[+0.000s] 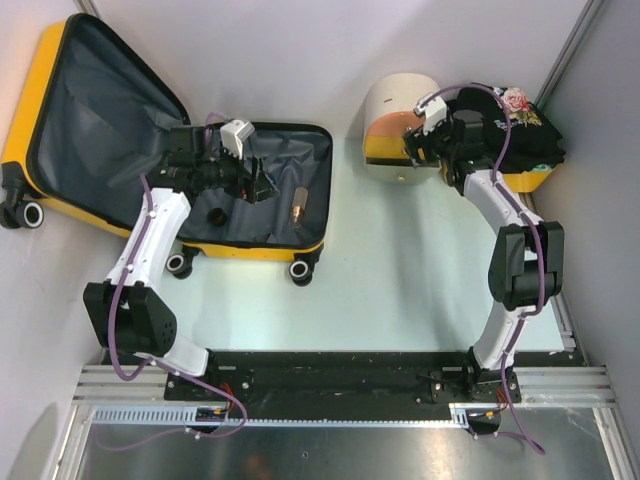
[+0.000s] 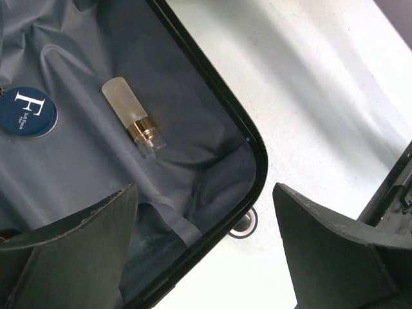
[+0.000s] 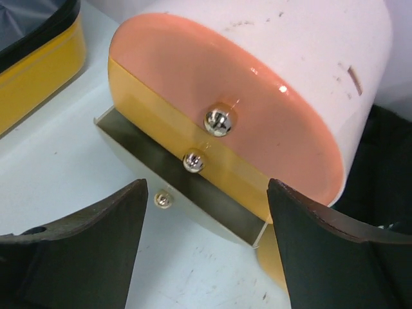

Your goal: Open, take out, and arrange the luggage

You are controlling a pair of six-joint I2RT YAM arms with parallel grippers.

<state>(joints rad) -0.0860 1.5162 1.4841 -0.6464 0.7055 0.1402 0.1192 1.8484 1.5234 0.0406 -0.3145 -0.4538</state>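
Note:
The yellow luggage (image 1: 250, 250) lies open on the table, its lid (image 1: 90, 110) spread to the far left and dark grey lining showing. Inside the base lie a frosted bottle with a gold collar (image 1: 298, 205) and a round dark blue tin (image 1: 215, 215). My left gripper (image 1: 260, 185) hovers open and empty over the base. In the left wrist view the bottle (image 2: 132, 116) and tin (image 2: 26, 111) lie ahead of the gripper (image 2: 206, 257), which straddles the black rim (image 2: 257, 161). My right gripper (image 1: 412, 150) is open and empty in front of the drawer cabinet.
The cream-and-orange drawer cabinet (image 1: 395, 125) stands at the right; its ball knobs (image 3: 219, 120) face my right gripper (image 3: 206, 251), the lowest drawer standing out a little. A yellow bin (image 1: 530, 180) with black cloth and a flowered item sits to its right. Walls close both sides.

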